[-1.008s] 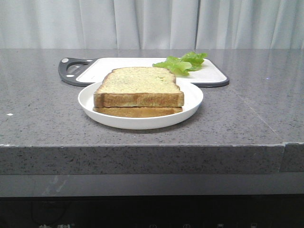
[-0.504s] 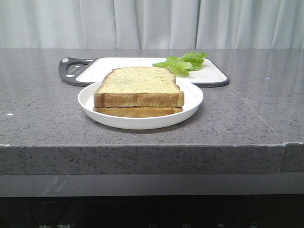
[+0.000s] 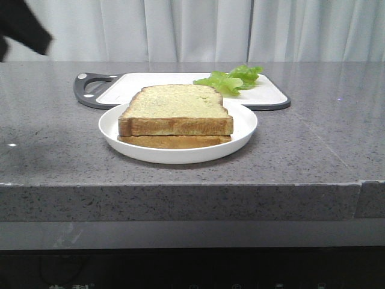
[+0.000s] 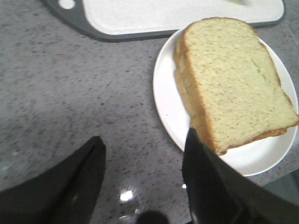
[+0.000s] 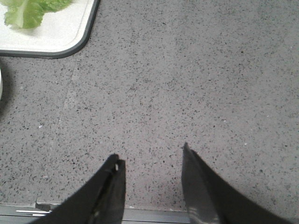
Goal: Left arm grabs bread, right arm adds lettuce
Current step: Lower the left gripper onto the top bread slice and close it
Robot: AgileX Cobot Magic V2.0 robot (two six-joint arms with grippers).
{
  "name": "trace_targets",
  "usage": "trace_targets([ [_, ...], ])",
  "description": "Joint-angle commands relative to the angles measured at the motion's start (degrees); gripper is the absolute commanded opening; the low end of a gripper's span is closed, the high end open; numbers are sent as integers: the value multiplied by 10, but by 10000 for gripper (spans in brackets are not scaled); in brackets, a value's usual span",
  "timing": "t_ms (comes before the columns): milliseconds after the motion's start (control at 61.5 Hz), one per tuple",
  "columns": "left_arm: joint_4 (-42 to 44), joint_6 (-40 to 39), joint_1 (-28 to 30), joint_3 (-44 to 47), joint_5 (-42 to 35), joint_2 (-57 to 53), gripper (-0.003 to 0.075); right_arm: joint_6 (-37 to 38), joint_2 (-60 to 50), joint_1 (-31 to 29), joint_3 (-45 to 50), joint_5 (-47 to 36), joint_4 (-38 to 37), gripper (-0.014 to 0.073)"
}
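Note:
The thick bread slice (image 3: 175, 109) lies on top of a thinner slice (image 3: 174, 142) on a white plate (image 3: 240, 137); it also shows in the left wrist view (image 4: 233, 84). The green lettuce (image 3: 231, 79) lies on the white cutting board (image 3: 150, 82), and its edge shows in the right wrist view (image 5: 30, 10). My left arm (image 3: 21, 27) is a blurred dark shape at the far upper left. My left gripper (image 4: 145, 140) is open and empty above the counter beside the plate (image 4: 166, 105). My right gripper (image 5: 150, 156) is open and empty over bare counter near the front edge.
The cutting board has a dark grey handle (image 3: 90, 90) at its left end and sits just behind the plate. The grey speckled counter (image 3: 313, 138) spreads to both sides, with its front edge (image 3: 180, 186) near the camera. White curtains hang behind.
My left arm has come into the front view at the upper left, and a faint shadow has appeared on the counter's left side. The bread, plate and lettuce have not moved.

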Motion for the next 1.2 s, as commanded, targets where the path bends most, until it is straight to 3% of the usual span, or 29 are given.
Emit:
trace_targets([
  [0, -21, 4, -32, -51, -26, 35, 363, -4, 1, -1, -15, -34, -1, 323],
  [406, -114, 4, -47, -175, 62, 201, 363, -4, 1, -1, -15, -33, -1, 323],
  [683, -138, 4, -47, -193, 79, 250, 357, -4, 1, -1, -15, -33, -1, 323],
  [1040, -139, 4, -47, -193, 94, 256, 46, -4, 1, -1, -15, -30, -1, 323],
  [1186, -139, 4, -47, -194, 102, 256, -20, -4, 1, -1, -15, -29, -1, 323],
])
